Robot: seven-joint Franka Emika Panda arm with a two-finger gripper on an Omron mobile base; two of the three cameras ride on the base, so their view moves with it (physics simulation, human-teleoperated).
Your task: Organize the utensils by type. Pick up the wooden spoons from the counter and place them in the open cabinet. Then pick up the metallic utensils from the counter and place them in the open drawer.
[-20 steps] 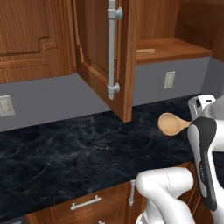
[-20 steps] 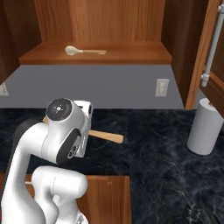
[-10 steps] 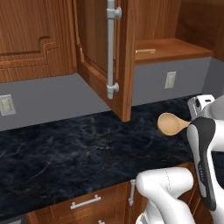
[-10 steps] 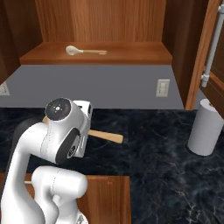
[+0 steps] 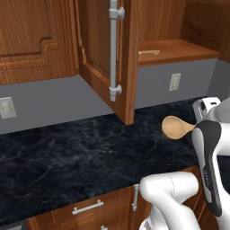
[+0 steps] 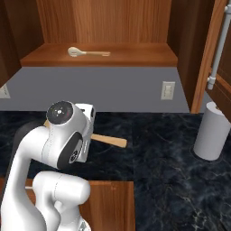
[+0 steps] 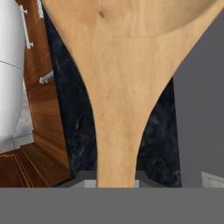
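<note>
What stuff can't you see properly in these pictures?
- Gripper: both base views, hidden behind the robot's own arm.
- Held wooden spoon: hand view, bowl cut off by the top edge.
- Spoon in the cabinet: left base view, bowl hidden by the open cabinet door.

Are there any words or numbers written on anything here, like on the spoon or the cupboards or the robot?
Yes, but only tiny lettering on the robot's arm, too small to read in these pictures.
The wooden spoon in the hand: plain wood, no writing.
The open cabinet and its door: plain wood, no labels.
The wall outlet: blank.
The paper towel roll: blank white.
The robot's arm: small lettering on the black part, seen in the left base view.
</note>
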